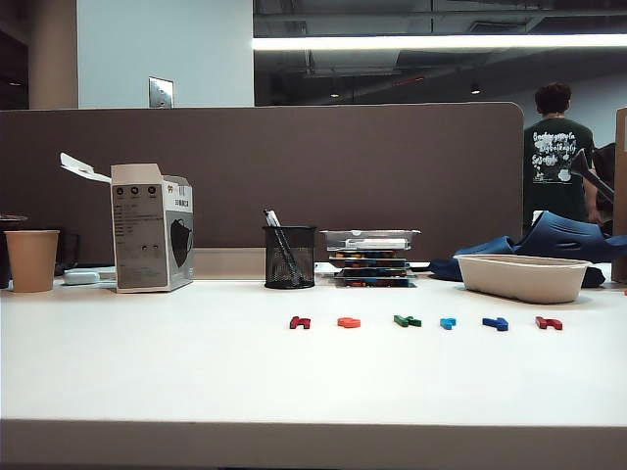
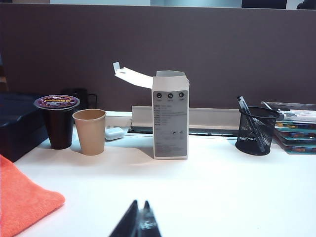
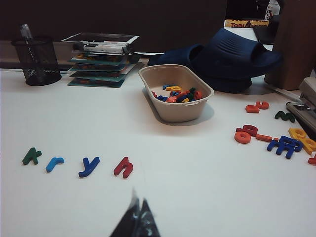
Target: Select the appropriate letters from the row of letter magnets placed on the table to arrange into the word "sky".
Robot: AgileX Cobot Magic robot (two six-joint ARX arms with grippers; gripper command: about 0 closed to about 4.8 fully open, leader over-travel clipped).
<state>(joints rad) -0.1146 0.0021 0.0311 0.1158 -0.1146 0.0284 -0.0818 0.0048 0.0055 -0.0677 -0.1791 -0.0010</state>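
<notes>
Left end effector [image 2: 139, 220]: only the dark fingertips show at the edge of the left wrist view, pressed together, nothing between them. It hangs above bare white tabletop [image 2: 222, 187], well short of any object. Beyond it stand an open white carton [image 2: 170, 118], a tan paper cup [image 2: 90, 131] just beside a dark lidded cup [image 2: 58, 121], and a black mesh pen holder [image 2: 256, 129]. An orange cloth [image 2: 22, 197] lies at the near side.

Right end effector [image 3: 137, 219]: fingertips likewise meet in a closed point, holding nothing, poised over the tabletop near the row of letter magnets.

Letter row, right wrist view: green k [image 3: 31, 156], light-blue r [image 3: 54, 163], dark-blue y [image 3: 89, 166], red h [image 3: 123, 167], all flat, apart from one another. The exterior view shows the full row of six; there the orange-red letter [image 1: 349, 322] sits second from the left, between a dark-red letter [image 1: 300, 322] and the green one. Its shape cannot be read at that size.

Further out: a beige tray [image 3: 176, 111] holding mixed loose letters, a scatter of spare letters [image 3: 276, 138] beside it, a stack of flat boxes [image 3: 101, 64] near the pen holder, and dark-blue slippers [image 3: 232, 54] behind the tray.
</notes>
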